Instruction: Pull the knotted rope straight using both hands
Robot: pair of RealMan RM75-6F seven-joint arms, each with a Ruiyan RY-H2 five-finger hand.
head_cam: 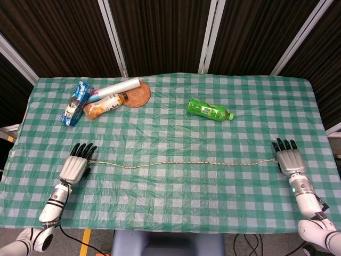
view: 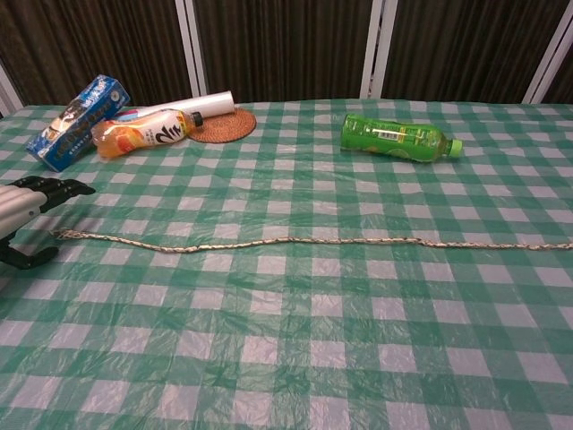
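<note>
The thin pale rope (head_cam: 181, 164) lies across the green checked tablecloth (head_cam: 176, 202) in a nearly straight, slightly wavy line. No knot shows along it. My left hand (head_cam: 74, 166) sits at its left end with fingers stretched out. In the chest view the rope (view: 295, 240) ends loose on the cloth just right of the left hand (view: 22, 204), which holds nothing. My right hand (head_cam: 290, 159) lies flat at the table's right side with fingers spread. The rope's right end reaches its inner edge, and the chest view does not show this hand.
A green bottle (head_cam: 209, 109) lies on its side behind the rope, right of centre. At the back left are an orange drink bottle (head_cam: 104, 105), a blue carton (head_cam: 75, 102), a white roll (head_cam: 117, 86) and a round woven coaster (head_cam: 137, 95).
</note>
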